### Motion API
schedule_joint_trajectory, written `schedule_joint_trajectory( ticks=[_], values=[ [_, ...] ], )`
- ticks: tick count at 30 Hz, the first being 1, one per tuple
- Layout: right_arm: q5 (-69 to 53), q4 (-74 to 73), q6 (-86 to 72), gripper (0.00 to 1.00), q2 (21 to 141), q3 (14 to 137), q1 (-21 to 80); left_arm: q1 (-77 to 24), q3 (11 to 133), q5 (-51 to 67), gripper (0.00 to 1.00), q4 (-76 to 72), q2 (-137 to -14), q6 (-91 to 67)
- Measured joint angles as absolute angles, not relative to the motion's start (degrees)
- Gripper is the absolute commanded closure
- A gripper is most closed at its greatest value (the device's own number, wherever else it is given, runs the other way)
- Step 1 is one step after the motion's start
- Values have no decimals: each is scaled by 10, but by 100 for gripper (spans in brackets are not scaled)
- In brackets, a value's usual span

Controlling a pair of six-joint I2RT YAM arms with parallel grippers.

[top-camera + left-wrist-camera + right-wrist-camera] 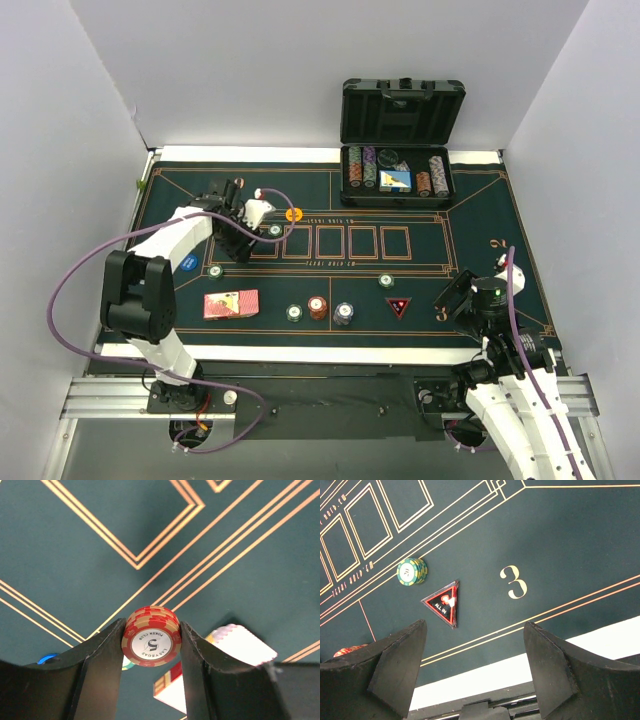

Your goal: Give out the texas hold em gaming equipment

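Note:
My left gripper [232, 245] is shut on a small stack of red stripe-edged poker chips [151, 636] marked 5, held above the green mat; its fingers [100, 670] press both sides. Below it lie pink-red-backed cards [172, 685], a blue button disc [48, 658] and a green chip's edge [127, 665]. In the top view the cards [231, 303], blue button [189, 264], orange button [293, 213] and green chips [275, 230] lie on the mat. My right gripper [462, 295] is open and empty above the mat's near right edge [475, 680].
Near the front are a green chip [294, 313], red stack [318, 306] and grey stack [343, 313]. A green stack [412, 571] and black all-in triangle [443, 602] lie ahead of the right gripper. The open black case [398, 120] holds chip rows at the back.

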State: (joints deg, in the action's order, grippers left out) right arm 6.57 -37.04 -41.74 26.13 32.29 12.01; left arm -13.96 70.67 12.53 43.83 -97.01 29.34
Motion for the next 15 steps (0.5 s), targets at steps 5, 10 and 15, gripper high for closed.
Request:
schedule_joint_trajectory(
  ticks=[5,10,15],
  values=[
    [66,-370,-417,27,261,323,120,-112,692,103,70,397,-991,298],
    [66,-370,-417,27,261,323,120,-100,665,92,71,363,-1007,298],
    [65,-370,-417,27,261,323,120,-68,661,87,73,331,-1029,286]
  ],
)
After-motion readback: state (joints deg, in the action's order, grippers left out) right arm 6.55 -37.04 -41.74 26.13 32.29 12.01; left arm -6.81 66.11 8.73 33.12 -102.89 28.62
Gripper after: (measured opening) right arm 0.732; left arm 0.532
